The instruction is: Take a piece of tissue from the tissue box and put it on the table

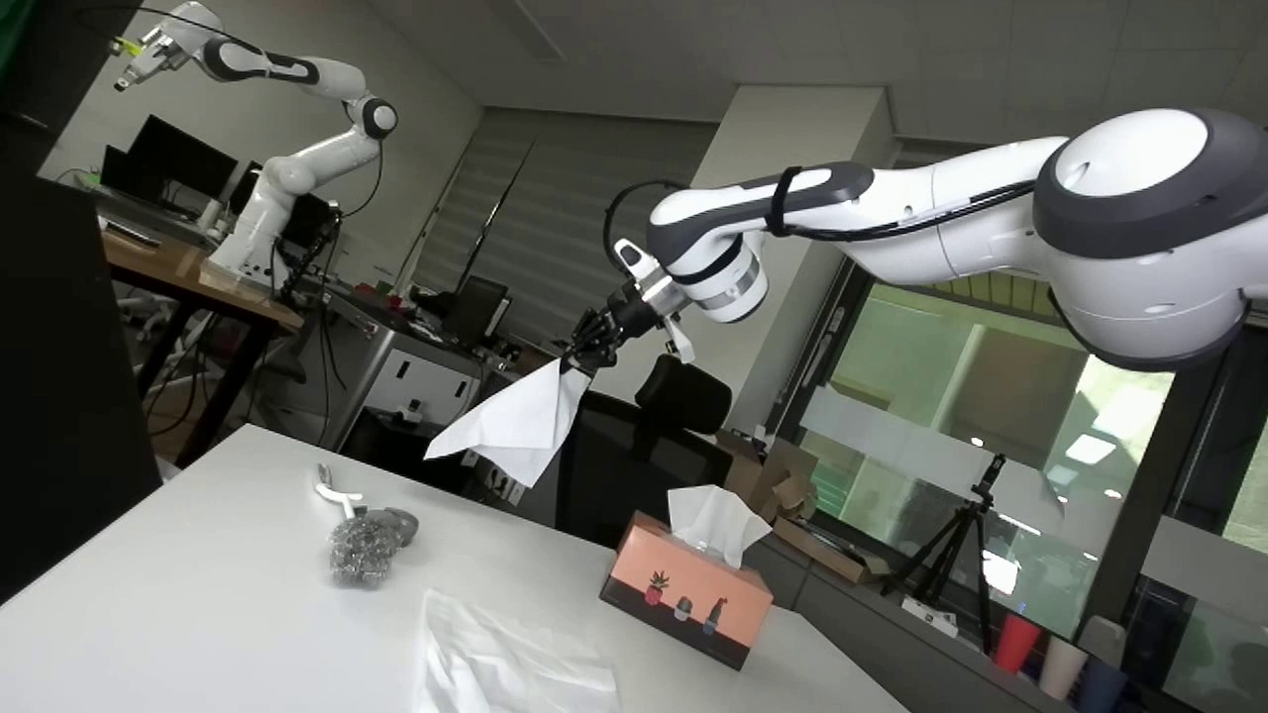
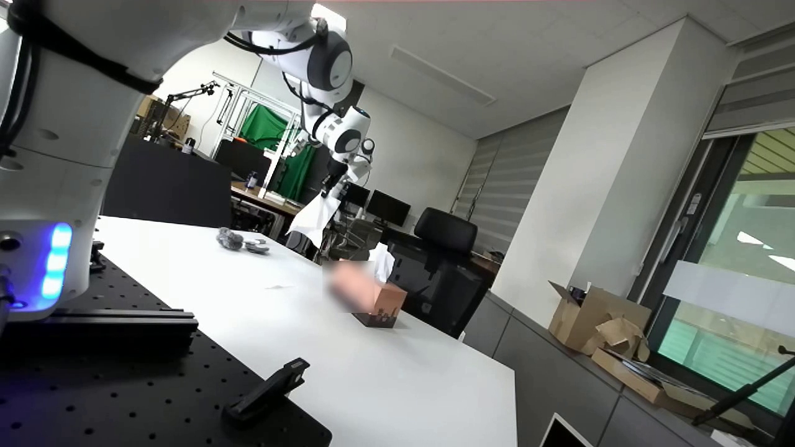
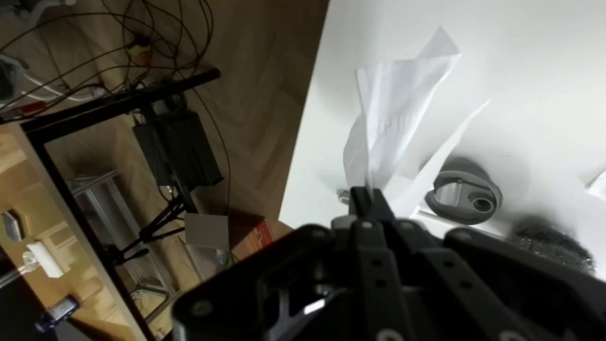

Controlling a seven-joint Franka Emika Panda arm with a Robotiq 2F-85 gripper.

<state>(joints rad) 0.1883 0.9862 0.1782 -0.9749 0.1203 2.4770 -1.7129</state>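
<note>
Over the counter (image 1: 248, 535) nr its edge, your tool (image 3: 367, 195) pinches the tissue (image 1: 517, 418), hanging free; the tissue box (image 1: 684, 592) stands well apart. Prob. best: shift inward, clear of the steel wool (image 1: 362, 551), lower slow, release on contact.

Near the centre of an exterior view, a blur is swallowing the left part of the tissue box (image 2: 389, 301)! At lower middle in an exterior view, the bottom edge is slicing off a crumpled white sheet (image 1: 505, 663), while the right edge is cropping the robot arm (image 1: 981, 243). Over in the wrist view, the bottom edge is cutting the gripper (image 3: 369, 189), and the hanging tissue (image 3: 397, 104) is hiding part of a white rod (image 3: 438, 223).
</note>
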